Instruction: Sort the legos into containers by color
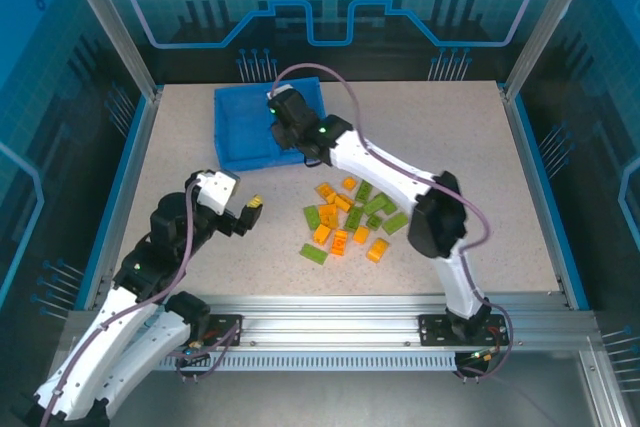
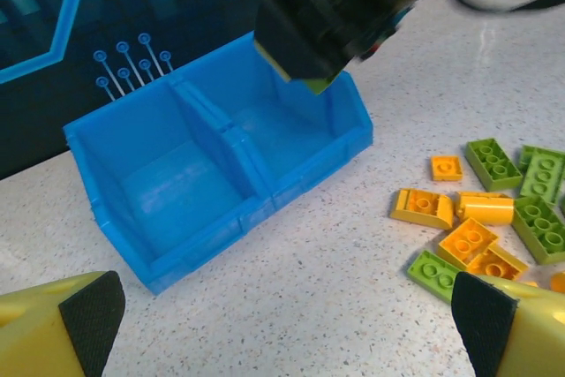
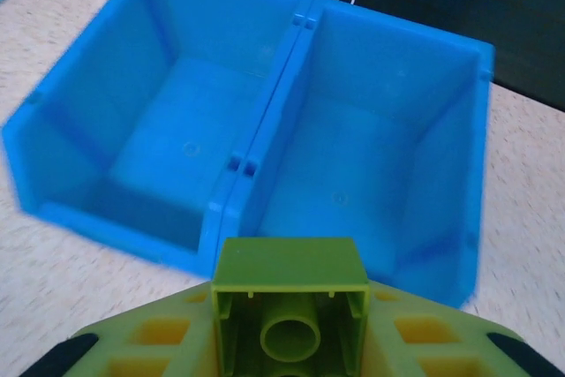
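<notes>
The blue tray (image 1: 240, 127) lies at the back left of the table, its two containers split by a central divider (image 3: 265, 130). In the right wrist view my right gripper (image 3: 290, 342) is shut on a light green lego (image 3: 290, 293), held just before the tray's near wall and facing the divider. The same lego (image 2: 315, 85) peeks out under the right gripper (image 1: 290, 137) in the left wrist view. Loose orange and green legos (image 1: 350, 217) lie in a pile at mid-table. My left gripper (image 1: 250, 209) hovers open to the left of the pile, its pads (image 2: 93, 315) wide apart over bare table.
The right arm (image 1: 400, 182) stretches diagonally over the pile's back edge. Orange legos (image 2: 424, 207) and green legos (image 2: 493, 162) lie close to the left gripper's right finger. A metal frame and blue walls border the table (image 1: 500, 147).
</notes>
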Controlling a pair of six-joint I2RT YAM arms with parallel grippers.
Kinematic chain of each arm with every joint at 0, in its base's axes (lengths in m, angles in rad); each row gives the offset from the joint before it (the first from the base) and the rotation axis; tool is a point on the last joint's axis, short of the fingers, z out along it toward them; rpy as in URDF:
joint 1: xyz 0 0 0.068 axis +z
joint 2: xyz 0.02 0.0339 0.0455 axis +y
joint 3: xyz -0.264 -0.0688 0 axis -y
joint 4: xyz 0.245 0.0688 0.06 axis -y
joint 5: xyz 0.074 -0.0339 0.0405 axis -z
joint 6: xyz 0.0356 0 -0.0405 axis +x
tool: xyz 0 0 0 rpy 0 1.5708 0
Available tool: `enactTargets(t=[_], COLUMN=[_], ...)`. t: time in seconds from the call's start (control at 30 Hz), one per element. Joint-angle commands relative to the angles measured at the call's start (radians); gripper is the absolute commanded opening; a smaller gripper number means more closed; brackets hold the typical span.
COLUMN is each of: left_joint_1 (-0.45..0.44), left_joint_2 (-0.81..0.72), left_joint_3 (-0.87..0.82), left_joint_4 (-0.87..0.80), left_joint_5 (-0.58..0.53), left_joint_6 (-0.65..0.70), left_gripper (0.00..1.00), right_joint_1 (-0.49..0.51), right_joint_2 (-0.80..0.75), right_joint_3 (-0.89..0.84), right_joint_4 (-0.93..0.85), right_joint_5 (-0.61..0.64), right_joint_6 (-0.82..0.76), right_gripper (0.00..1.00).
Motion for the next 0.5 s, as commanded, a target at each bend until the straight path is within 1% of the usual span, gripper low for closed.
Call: enactTargets(t=[0.0,0.1,0.13,0.2,0.27,0.37,0.47], left_joint_1=[0.005,0.006,0.005,0.005,0.005,0.006,0.005], left_joint_2=[-0.002,-0.011,-0.014,-0.019,-0.018,-0.016,-0.008], left_joint_3=[0.040,0.026,0.020,0.010,0.006,0.003,0.003], left_joint_4=[-0.031,-0.037,-0.034,-0.027,-0.027,-0.027,-0.026], left_joint_5=[0.056,0.165,0.189,0.204,0.204,0.200,0.196], left_joint_6=[0.011,0.058,0.068,0.076,0.083,0.094,0.097], left_gripper=[0.99,0.99,0.99,0.99,0.99,0.99,0.99], right_joint_1=[-0.043,-0.067,-0.075,-0.088,-0.098,-0.114,-0.122], right_joint_2=[0.177,0.325,0.373,0.446,0.484,0.513,0.525], right_joint_3=[0.212,0.399,0.460,0.540,0.559,0.556,0.563], right_joint_4=[-0.115,-0.169,-0.186,-0.201,-0.189,-0.176,-0.172], right_joint_5=[0.003,-0.027,-0.037,-0.052,-0.085,-0.141,-0.196], right_joint_6=[-0.056,-0.048,-0.047,-0.045,-0.039,-0.003,0.027], right_gripper=[0.36,0.36,0.36,0.36,0.38,0.43,0.52])
